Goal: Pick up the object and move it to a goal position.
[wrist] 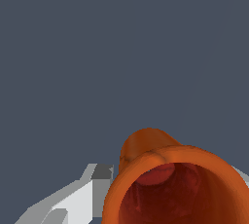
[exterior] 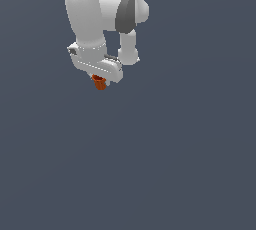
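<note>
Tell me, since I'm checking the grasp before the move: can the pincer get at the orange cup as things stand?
Probably yes, it looks already there. The orange cup sits right under the pincer, and a white finger lies beside its rim in the wrist view. Nothing blocks it; whether it is truly clamped isn't clear.

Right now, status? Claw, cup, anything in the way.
Claw shut on the orange cup. Cup rim fills the wrist view, one white finger beside it. Nothing else seen against the plain grey backdrop.

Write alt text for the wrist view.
A small orange-brown cup fills the lower part of the picture, its open rim facing the camera and its reddish inside visible. A white finger of the claw shows beside it, against a plain dark grey-blue background.
</note>
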`<state>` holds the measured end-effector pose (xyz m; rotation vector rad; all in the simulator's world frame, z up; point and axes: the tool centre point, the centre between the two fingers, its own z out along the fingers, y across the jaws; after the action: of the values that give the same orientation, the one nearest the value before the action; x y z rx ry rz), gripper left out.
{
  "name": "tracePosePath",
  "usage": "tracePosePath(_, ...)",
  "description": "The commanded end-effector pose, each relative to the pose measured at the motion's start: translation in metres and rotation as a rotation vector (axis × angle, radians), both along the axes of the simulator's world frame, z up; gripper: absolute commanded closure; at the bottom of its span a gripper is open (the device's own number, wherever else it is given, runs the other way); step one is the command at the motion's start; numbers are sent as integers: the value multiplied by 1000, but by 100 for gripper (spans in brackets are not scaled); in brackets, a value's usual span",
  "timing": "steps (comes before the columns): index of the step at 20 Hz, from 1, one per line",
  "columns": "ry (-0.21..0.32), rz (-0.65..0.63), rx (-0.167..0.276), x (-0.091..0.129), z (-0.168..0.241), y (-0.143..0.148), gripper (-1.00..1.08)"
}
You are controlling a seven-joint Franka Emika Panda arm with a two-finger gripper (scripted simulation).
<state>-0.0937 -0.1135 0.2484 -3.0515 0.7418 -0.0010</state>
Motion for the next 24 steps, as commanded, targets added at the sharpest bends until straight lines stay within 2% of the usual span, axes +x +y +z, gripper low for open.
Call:
tracePosePath(1,0,0,0,-2,26,-8,108)
tracePosePath(16,1,0,0,-7,175,-58,108)
tracePosePath(24,1,1,-1,-6,228,-75,108)
